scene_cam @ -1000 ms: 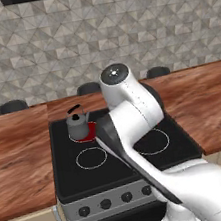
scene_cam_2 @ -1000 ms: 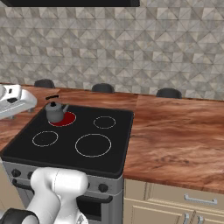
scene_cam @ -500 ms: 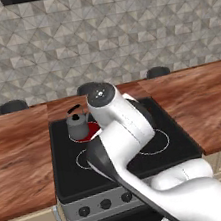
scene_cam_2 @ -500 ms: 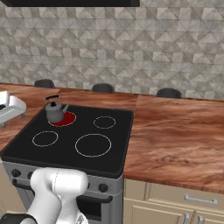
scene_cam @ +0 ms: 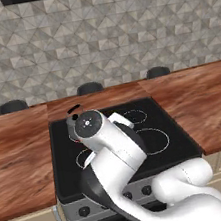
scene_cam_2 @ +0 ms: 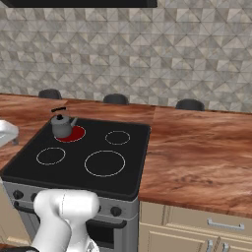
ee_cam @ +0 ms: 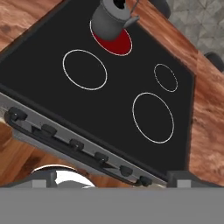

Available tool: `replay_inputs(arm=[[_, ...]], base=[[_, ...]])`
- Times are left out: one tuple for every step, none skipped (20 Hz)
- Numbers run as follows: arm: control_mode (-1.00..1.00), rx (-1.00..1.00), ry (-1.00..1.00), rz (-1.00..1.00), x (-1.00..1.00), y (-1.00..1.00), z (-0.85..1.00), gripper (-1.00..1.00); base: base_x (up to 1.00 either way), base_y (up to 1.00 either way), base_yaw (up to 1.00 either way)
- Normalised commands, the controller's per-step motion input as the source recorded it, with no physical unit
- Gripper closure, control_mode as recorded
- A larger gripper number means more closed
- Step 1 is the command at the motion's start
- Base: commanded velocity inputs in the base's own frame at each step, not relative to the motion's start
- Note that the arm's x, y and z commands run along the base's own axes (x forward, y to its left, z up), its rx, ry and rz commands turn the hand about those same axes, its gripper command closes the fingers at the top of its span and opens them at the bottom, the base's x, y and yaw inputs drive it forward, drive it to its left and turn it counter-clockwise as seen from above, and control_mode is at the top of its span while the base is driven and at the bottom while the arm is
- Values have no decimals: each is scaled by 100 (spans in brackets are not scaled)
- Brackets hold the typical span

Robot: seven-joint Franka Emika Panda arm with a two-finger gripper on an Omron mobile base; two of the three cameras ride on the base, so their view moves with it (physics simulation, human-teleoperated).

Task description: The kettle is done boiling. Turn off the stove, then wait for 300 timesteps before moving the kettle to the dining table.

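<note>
Nearest you, in the hand view, a row of black knobs (ee_cam: 76,144) runs along the stove's grey front edge, from about 9 o'clock down toward 5 o'clock. The gripper's fingertips are clear enough there, set far apart, so you can tell the tool stands wide open. Beyond the knobs lies the stove (scene_cam_2: 83,142), a black glass cooktop with white-ringed burners. At its far left corner, about 9 o'clock in the right base view, one burner (scene_cam_2: 74,134) glows red. The kettle (scene_cam_2: 62,126), small and grey with a thin black handle, sits upright on that glowing burner. Farthest back, black stool tops (scene_cam_2: 115,99) line the wood-grain dining table (scene_cam_2: 197,142).
</note>
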Motion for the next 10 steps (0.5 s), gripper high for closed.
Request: replay_inputs(arm=[[-100, -6, 0, 5, -21, 25, -40, -100], [-100, -7, 0, 5, -17, 27, -41, -100], [-100, -8, -1, 5, -20, 28, -43, -100], [-100, -7, -1, 6, -20, 20, -44, -100], [-100, -7, -1, 6, -17, 21, -43, -100], [-100, -8, -1, 6, -10, 21, -43, -100], [-100, -8, 0, 5, -2, 18, -41, -100], [-100, -9, -3, 5, -6, 17, -41, -100], [-100, -7, -4, 6, -8, 5, -40, -100], [-100, -6, -4, 5, -8, 2, -40, -100]], base=[[0, 0, 0], [0, 0, 0], [0, 0, 0], [0, 0, 0], [0, 0, 0], [0, 0, 0], [0, 0, 0], [0, 0, 0], [0, 0, 0], [0, 0, 0]])
